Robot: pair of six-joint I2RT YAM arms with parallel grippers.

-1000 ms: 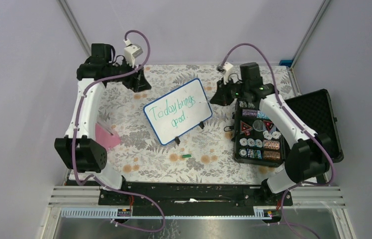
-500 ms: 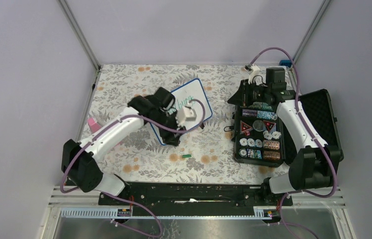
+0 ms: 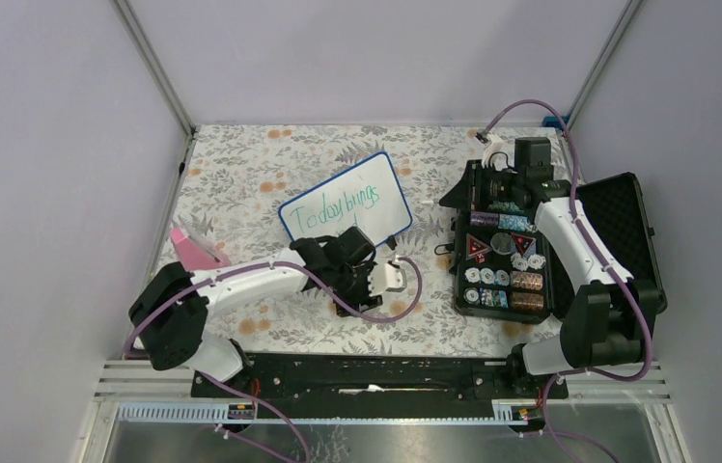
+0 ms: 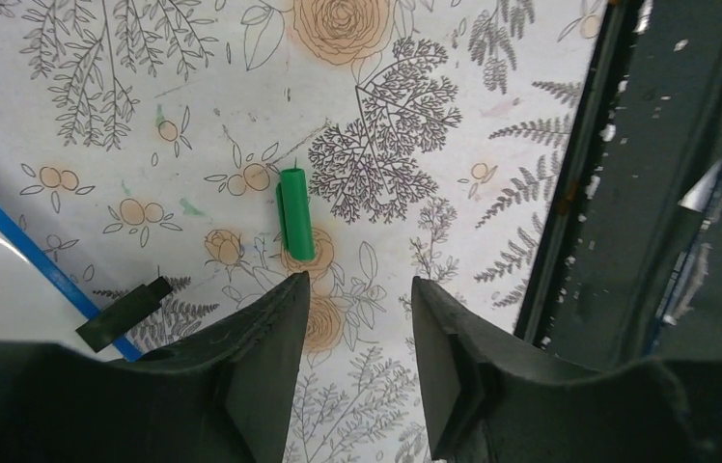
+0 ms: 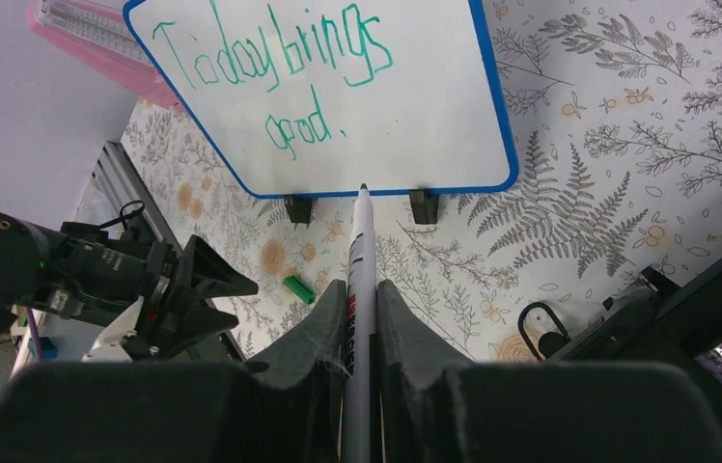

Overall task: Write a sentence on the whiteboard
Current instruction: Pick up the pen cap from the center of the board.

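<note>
While our right end effector (image 5: 362,289) is gripping a white marker (image 5: 361,231) over the open case (image 3: 618,207), the whiteboard (image 5: 434,116) is standing tilted on its black feet mid-counter (image 3: 241,183), showing the green sentence (image 5: 280,58) "Today brings good." in two lines. Our left end effector (image 4: 357,289) is hovering, jaws apart and empty, just short of a green marker cap (image 4: 294,212) lying near the board's corner.

From above, the left arm (image 3: 261,275) covers the lower edge of the whiteboard (image 3: 386,214) and the second line of the sentence (image 3: 346,201).
</note>
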